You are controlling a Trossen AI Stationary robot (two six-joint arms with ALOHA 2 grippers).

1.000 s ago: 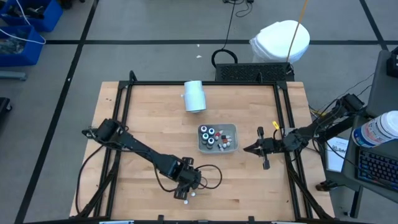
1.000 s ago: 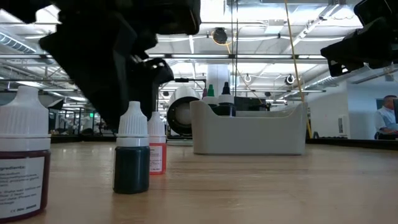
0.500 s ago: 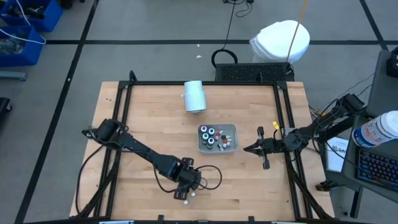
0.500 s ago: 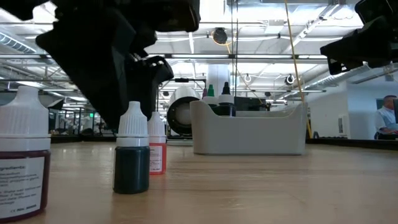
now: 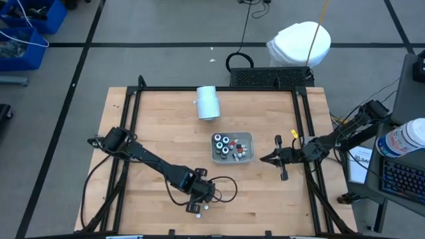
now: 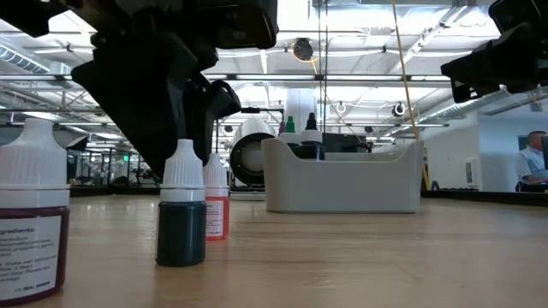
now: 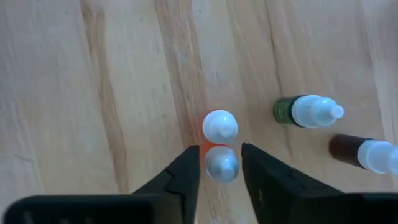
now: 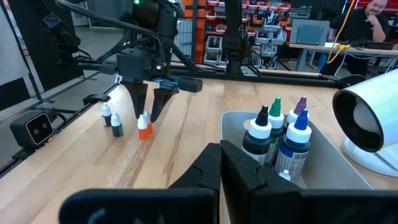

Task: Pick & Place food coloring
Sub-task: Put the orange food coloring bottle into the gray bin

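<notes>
The left tool (image 7: pixel 220 163) stands over the orange bottle (image 7: pixel 219 126) – well off from the tray (image 5: pixel 247 155), near the surface's front edge – fingers narrowed to either side of its cap, whether gripping yet I cannot tell. The pick is under way; next it needs a firm close, a straight lift, then carrying to the tray. The right tool (image 8: pixel 221 163), shut and empty, waits just beside the tray.

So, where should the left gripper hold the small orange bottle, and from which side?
Grip the orange bottle at its white cap and neck, coming straight down from above. It stands upright, and the left gripper already points down at it with a finger on either side. The green bottle stands apart, leaving room.
</notes>
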